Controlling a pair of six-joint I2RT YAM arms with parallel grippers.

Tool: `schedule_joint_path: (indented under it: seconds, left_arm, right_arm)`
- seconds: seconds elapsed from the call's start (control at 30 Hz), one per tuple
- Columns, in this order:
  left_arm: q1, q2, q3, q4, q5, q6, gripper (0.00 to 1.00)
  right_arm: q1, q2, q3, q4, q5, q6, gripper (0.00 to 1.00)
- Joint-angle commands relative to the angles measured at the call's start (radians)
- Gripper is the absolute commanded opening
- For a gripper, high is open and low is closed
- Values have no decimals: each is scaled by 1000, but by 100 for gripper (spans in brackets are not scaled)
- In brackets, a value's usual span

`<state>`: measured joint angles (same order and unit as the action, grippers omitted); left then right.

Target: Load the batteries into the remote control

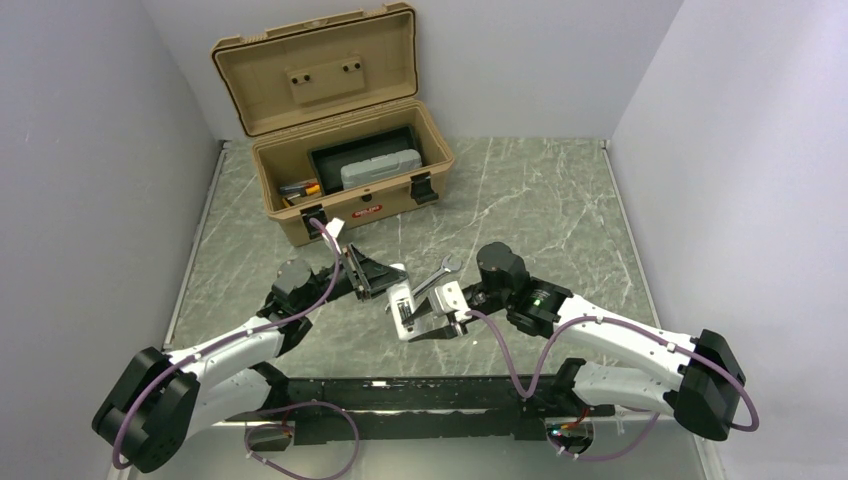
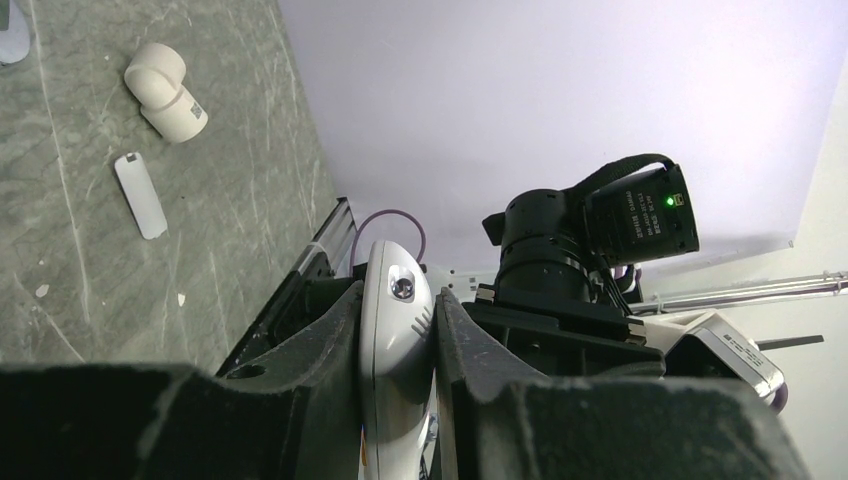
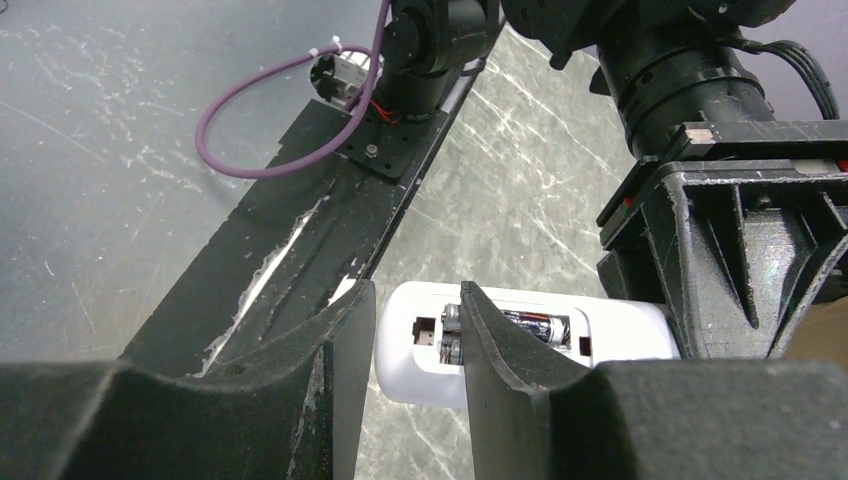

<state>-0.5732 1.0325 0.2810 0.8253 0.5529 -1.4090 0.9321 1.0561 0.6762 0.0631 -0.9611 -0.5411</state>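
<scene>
The white remote control [image 1: 401, 312] hangs above the table between the two arms, and my left gripper [image 1: 377, 279] is shut on one end of it. In the left wrist view the remote [image 2: 393, 345] stands pinched between the black jaws of the left gripper [image 2: 398, 294]. The right wrist view shows its open back [image 3: 620, 335] with batteries [image 3: 532, 325] lying in the dark recess. My right gripper [image 3: 417, 340] is open at the remote's free end, with one finger [image 3: 490, 350] over the recess and nothing gripped.
A tan toolbox [image 1: 345, 216] stands open at the back left with a grey case and small items inside. A silver wrench [image 1: 438, 277] lies by the right gripper. A white curved plastic piece [image 2: 166, 92] and a flat white cover [image 2: 140, 195] lie on the marble table [image 1: 540, 200].
</scene>
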Motion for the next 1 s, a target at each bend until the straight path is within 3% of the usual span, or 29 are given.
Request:
schedule_joint_path:
  seconds: [0.0, 0.27, 0.97]
  left_arm:
    - [-7, -6, 33, 64, 15, -13, 0]
    - [-9, -1, 29, 76, 13, -19, 0]
    - [-10, -2, 33, 96, 19, -38, 0]
  right_arm:
    - [4, -4, 25, 73, -7, -19, 39]
    - [3, 5, 11, 124, 26, 4, 41]
    - [3, 9, -8, 86, 37, -29, 33]
